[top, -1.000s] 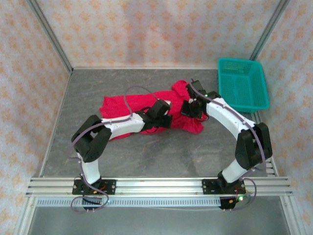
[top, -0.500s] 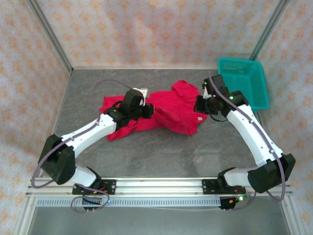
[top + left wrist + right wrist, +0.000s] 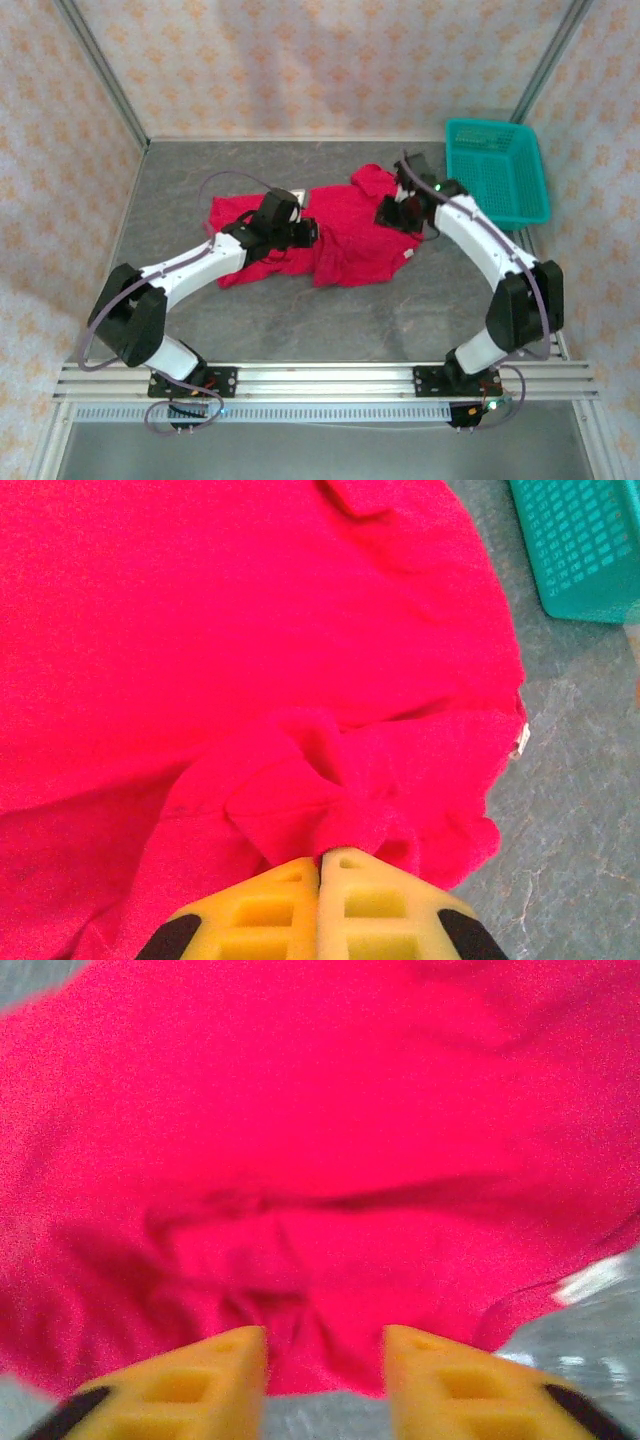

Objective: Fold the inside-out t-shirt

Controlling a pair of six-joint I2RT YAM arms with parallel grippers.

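The soft, crumpled red inside-out t-shirt [image 3: 345, 235] lies mid-table [image 3: 300, 310], stretched left to right. The left gripper [image 3: 320, 860] pinches a fold of it. The right gripper [image 3: 325, 1345] hangs open over it.

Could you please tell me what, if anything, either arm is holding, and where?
The left gripper has its jaws shut on a bunched fold of the t-shirt, near its middle. The right gripper hangs open over the cloth, holding nothing.
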